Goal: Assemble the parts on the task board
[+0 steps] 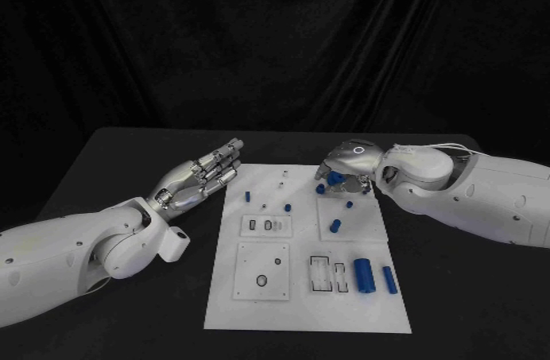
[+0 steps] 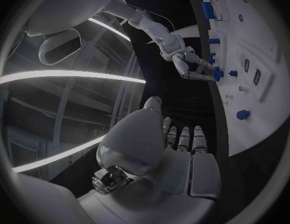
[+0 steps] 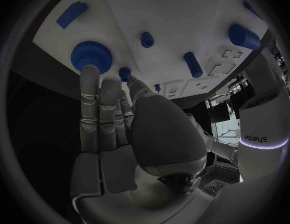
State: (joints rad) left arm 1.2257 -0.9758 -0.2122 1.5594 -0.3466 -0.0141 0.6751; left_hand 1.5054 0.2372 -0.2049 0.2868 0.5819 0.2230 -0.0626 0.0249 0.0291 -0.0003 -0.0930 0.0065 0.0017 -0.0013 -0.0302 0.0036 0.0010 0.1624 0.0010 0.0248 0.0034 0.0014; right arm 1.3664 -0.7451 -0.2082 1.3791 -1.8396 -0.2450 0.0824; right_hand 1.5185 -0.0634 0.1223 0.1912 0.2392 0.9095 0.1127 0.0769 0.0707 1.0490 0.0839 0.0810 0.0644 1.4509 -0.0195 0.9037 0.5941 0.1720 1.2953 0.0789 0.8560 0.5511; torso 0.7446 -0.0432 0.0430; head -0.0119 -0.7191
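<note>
I see the black table (image 1: pixel 126 161) with the white task board (image 1: pixel 300 308) lying in its middle, its long axis running from the robot's side toward the far edge.

My left arm (image 1: pixel 69 257) comes in low beside the board. Its left hand (image 1: pixel 197 179) sits just off the board's left edge, palm flat, the fingers stretched out straight and close together, pointing toward the far side, holding nothing. The left wrist view shows the same flat hand (image 2: pixel 182 149) beside the board edge.

My right arm (image 1: pixel 482 197) reaches in over the board's far right corner. The right hand (image 1: pixel 344 173) is bent down over the board there. In the right wrist view its fingers (image 3: pixel 90 92) lie straight and side by side, with a fingertip touching the rim of a blue gear (image 3: pixel 90 57) that lies flat on the board. I cannot tell from these views whether the hand truly grips the gear or only presses on it.

On the board's near right part lie two blue cylinders, a thicker one (image 1: pixel 365 276) and a thinner one (image 1: pixel 389 280), side by side, their long axes pointing from near to far. Farther up, a short blue peg (image 1: pixel 337 224) sits near the middle right, and another blue peg (image 1: pixel 250 194) stands near the left edge, upright as far as I can tell. A small blue pin (image 1: pixel 289 207) sits between them.
</note>
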